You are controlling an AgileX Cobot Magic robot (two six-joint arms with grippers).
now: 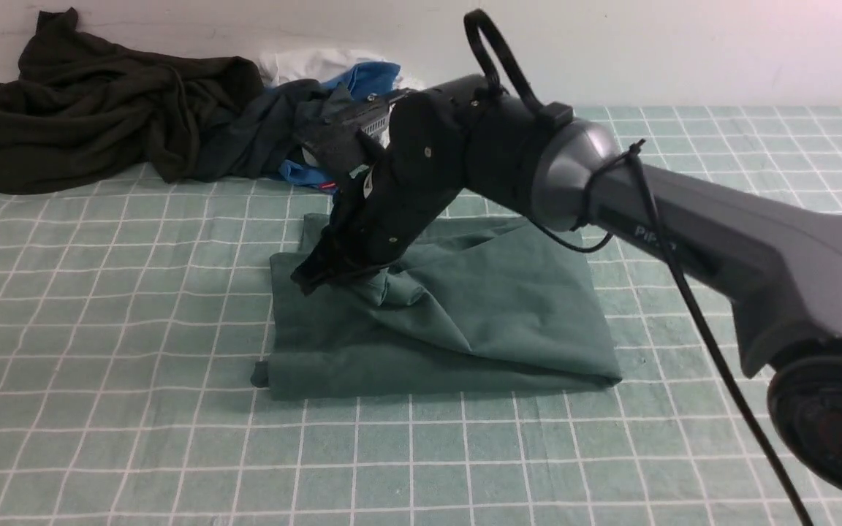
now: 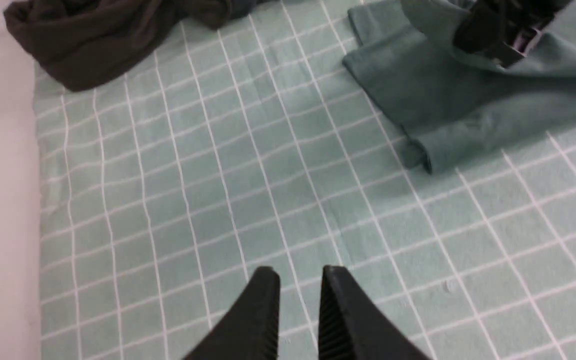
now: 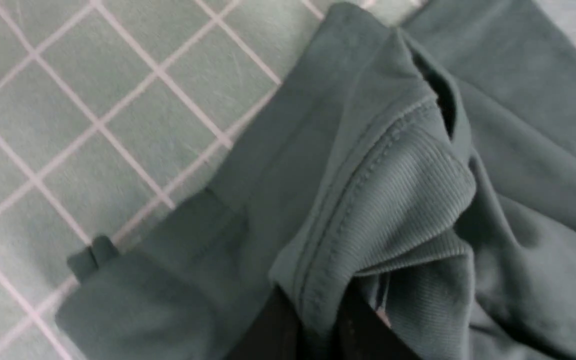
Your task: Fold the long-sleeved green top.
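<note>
The top (image 1: 479, 314) lies mid-table, folded into a rough block. Its near edge is straight, but the upper layer is rucked into ridges. My right gripper (image 1: 309, 277) is raised over the block's left part. In the right wrist view its fingers (image 3: 268, 340) pinch a ribbed band (image 3: 403, 200) of the top, with cloth bunched between them. My left gripper (image 2: 298, 280) hangs over bare table (image 2: 168, 200), well left of the top, jaws a narrow slit apart and empty.

What worries me is that pinch. It may have taken more than one layer (I can't tell how many from here), so any lift or pull could drag the layers beneath and open the fold. Letting go has its own risk. The band stands in a hump over creased cloth, and it may slump off the block instead of lying flat. A small tab (image 1: 260, 374) pokes out at the near-left corner, and a low sweep could catch it and skew the edge. The left gripper is too far off to pin anything. The dark pile (image 1: 99, 102) at the back sits well apart, so I see little danger there.
</note>
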